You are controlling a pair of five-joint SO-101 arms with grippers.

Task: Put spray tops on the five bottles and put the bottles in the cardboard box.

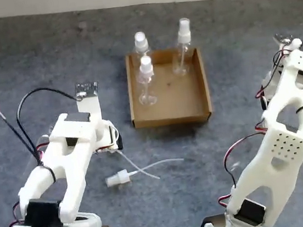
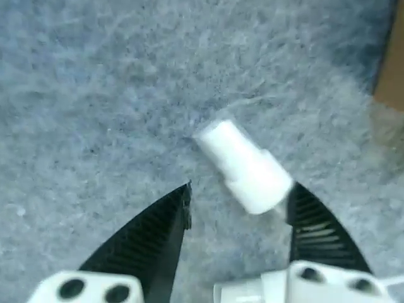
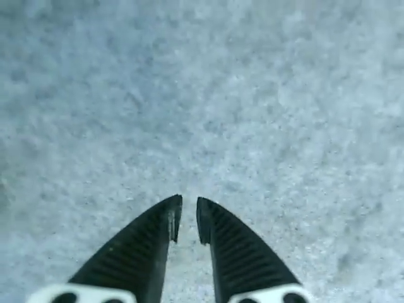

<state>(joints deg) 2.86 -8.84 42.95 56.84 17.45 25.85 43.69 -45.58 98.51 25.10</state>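
White spray top point(image 2: 243, 165) lies on its side inside our left gripper point(image 2: 240, 189), spread wide, narrow end pointing away from it; our right gripper point(image 3: 186, 218) sits nearly closed.

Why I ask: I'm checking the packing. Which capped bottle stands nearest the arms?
The bottle in the left half of the cardboard box, about midway back. The bottle behind it and the right-hand bottle stand by the far wall.

1. In the cardboard box point(image 1: 172, 120): first bottle point(image 1: 147, 83) left of centre, second bottle point(image 1: 182, 51) at back right.
2. Third bottle point(image 1: 140, 41) at the box's back-left corner.
3. Spray top point(image 1: 118, 178) on the table point(image 1: 33, 50), front-left of the box.
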